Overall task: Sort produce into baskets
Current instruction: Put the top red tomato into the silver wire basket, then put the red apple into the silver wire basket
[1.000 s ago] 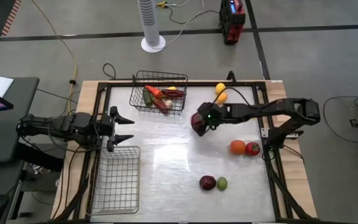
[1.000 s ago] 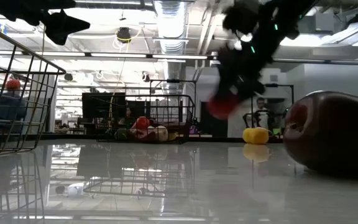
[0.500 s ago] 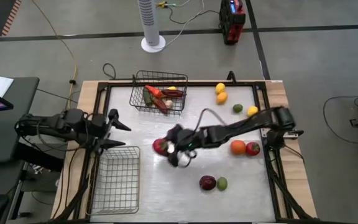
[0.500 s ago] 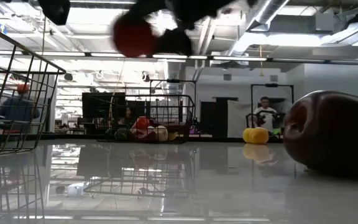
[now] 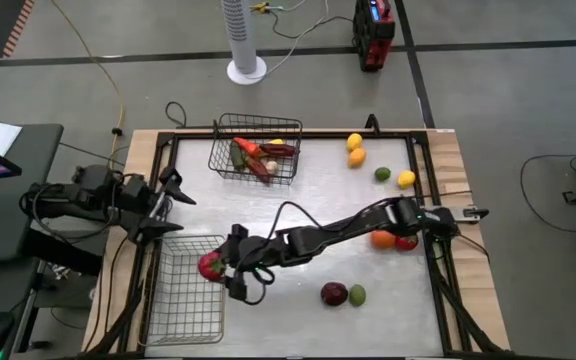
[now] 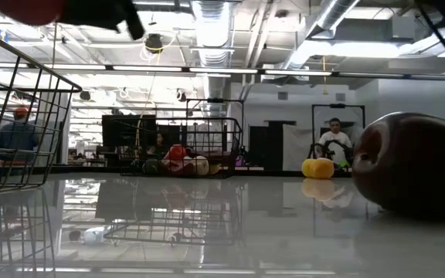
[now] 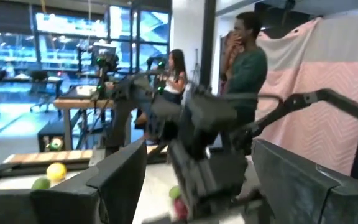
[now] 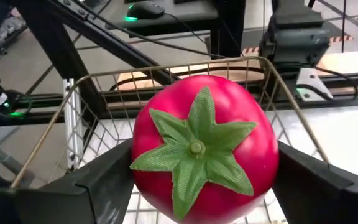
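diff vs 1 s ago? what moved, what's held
The right gripper, shut on the red tomato throughout, swung from near the far basket across the table to the right edge of the near basket, which still looks empty. The left gripper stayed open beside that basket, drifting slightly. Loose produce on the table is unchanged.

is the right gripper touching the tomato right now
Touching. In the right wrist view the right gripper's two dark fingers press against both sides of the red tomato, holding it over the near basket.
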{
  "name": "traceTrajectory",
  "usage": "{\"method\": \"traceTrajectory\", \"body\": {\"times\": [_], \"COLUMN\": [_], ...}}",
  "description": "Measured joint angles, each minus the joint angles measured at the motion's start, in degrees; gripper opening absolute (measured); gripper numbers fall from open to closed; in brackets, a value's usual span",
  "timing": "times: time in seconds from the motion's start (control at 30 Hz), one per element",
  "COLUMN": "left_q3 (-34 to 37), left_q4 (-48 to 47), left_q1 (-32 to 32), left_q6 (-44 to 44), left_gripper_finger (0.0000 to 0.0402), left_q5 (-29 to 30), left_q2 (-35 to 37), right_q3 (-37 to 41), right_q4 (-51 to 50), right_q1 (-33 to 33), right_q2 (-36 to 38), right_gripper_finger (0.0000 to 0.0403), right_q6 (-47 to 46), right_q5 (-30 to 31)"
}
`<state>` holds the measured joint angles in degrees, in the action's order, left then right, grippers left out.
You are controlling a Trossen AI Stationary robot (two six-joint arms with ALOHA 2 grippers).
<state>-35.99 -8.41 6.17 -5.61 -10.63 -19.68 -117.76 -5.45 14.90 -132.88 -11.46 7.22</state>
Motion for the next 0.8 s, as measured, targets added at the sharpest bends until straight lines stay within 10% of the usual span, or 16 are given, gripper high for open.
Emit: {"method": "traceTrajectory", "body": {"times": [0.8], "left_q3": [0.11], "left_q4": [-0.04], "left_q1": [0.02], "left_q6": [1.97], "left_gripper_finger": [0.0279], "left_q5": [-5.39], "left_q2": [-0.12], "right_q3": [-9.92], "right_q4": [-4.79], "right_q1": [-2.64], "right_q2": [-9.56], "right_gripper_finger": [0.0389], "right_q6": [-3.25], "right_q5": [-0.13]}}
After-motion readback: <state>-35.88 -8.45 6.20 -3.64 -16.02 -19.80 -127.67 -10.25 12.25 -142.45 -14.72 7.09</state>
